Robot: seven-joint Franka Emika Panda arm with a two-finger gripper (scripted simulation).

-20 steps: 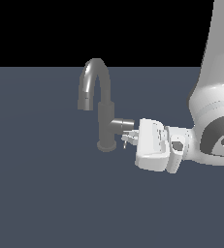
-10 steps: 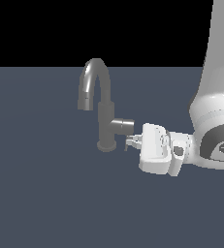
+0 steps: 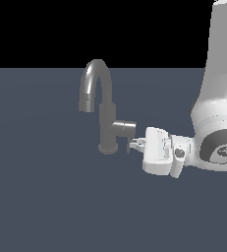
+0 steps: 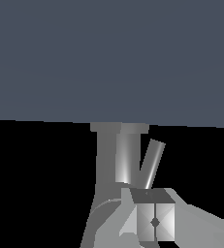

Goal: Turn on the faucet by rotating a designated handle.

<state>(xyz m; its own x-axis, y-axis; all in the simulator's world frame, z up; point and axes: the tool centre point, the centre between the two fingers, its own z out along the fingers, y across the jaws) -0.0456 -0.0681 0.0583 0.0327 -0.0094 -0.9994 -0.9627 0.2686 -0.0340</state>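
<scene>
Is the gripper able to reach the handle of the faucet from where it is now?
Probably yes. The gripper is right beside the handle of the faucet, and nothing stands between them.

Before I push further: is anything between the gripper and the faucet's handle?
No. In the exterior view the gripper sits right at the end of the handle, by its thin lever; only bare dark floor shows around the faucet.
</scene>
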